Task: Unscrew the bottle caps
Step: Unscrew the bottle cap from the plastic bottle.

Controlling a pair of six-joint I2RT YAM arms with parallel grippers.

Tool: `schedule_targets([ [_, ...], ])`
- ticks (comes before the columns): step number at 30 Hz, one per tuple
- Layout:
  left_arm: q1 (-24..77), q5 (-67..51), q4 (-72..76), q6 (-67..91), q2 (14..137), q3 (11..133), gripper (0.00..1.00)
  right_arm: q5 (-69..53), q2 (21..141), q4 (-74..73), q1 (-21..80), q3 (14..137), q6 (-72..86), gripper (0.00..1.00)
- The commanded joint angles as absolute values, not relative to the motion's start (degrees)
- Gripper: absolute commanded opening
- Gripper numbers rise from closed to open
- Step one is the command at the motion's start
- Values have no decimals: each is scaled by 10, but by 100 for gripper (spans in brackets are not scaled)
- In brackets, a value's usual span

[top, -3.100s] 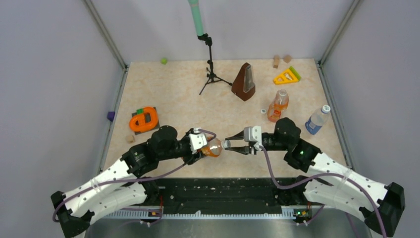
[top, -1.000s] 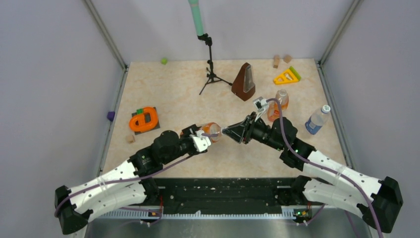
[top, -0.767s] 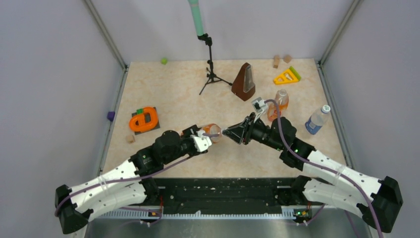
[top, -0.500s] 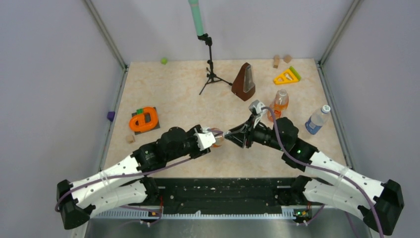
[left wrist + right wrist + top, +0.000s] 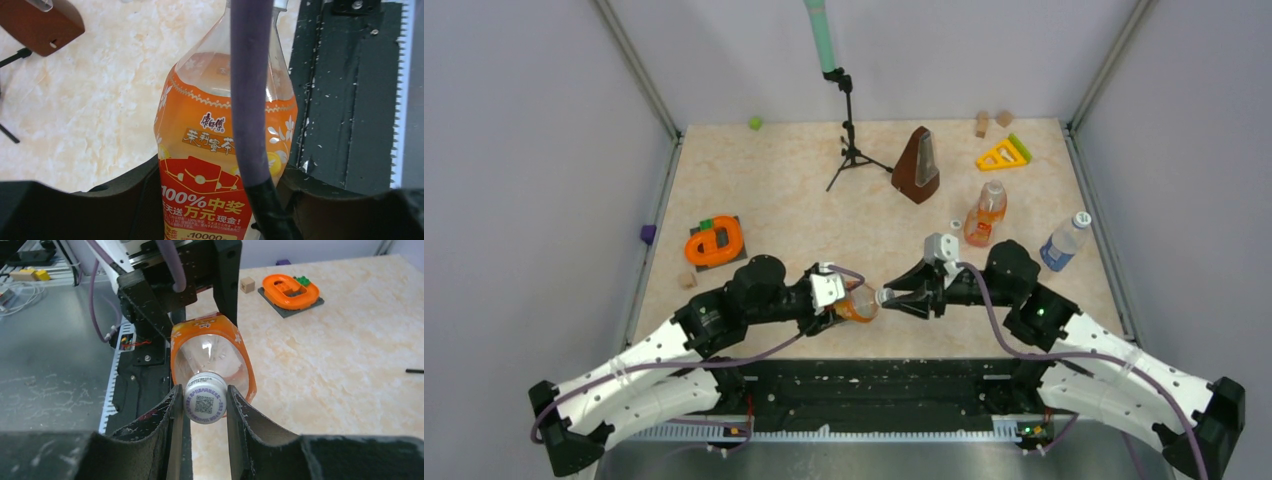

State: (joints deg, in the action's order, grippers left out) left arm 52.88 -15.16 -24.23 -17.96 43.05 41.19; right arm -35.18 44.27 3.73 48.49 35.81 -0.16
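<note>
My left gripper (image 5: 849, 300) is shut on the squat orange bottle (image 5: 857, 303) and holds it on its side above the table's near edge, neck to the right. In the left wrist view the bottle (image 5: 220, 135) fills the space between the fingers (image 5: 125, 200). My right gripper (image 5: 885, 296) is shut on its white cap (image 5: 205, 403); both fingers (image 5: 171, 412) touch the cap's sides. The slim orange bottle (image 5: 986, 213) stands at the right, with a loose white cap (image 5: 954, 224) on the table beside it. The clear blue-label bottle (image 5: 1062, 242) stands further right, cap (image 5: 1081, 218) on.
A brown metronome (image 5: 916, 165) and a black tripod stand (image 5: 850, 140) stand at the back centre. An orange toy on a grey plate (image 5: 714, 242) is at the left, a wooden block (image 5: 687, 280) near it. A yellow triangle (image 5: 1004, 153) and wooden blocks (image 5: 981, 124) lie back right.
Both grippers have moved back toward the near edge with the bottle between them. The right wrist has rolled, its grip staying on the cap.
</note>
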Motion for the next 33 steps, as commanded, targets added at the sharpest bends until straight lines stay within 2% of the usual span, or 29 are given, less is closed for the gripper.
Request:
schedule_targets([
  [1,502,-166,-175,-149,409,454,0,-475,425,-24,497,377,-54,0],
  [3,502,-164,-175,-147,412,455,0,-466,426,-19,497,379,-44,0],
  [6,502,-110,-153,-160,417,438,0,-434,422,22,497,376,29,45],
  [9,502,-16,-120,-186,420,408,0,-361,388,116,497,335,136,72],
  [10,503,11,-115,-197,422,402,0,-331,377,133,497,328,155,75],
  [17,510,77,-90,-225,422,388,0,-155,362,72,497,361,235,76],
  [21,545,137,-79,-246,415,385,0,-62,383,92,497,366,312,67],
  [33,560,148,-71,-260,443,385,0,-140,475,204,497,366,369,55],
])
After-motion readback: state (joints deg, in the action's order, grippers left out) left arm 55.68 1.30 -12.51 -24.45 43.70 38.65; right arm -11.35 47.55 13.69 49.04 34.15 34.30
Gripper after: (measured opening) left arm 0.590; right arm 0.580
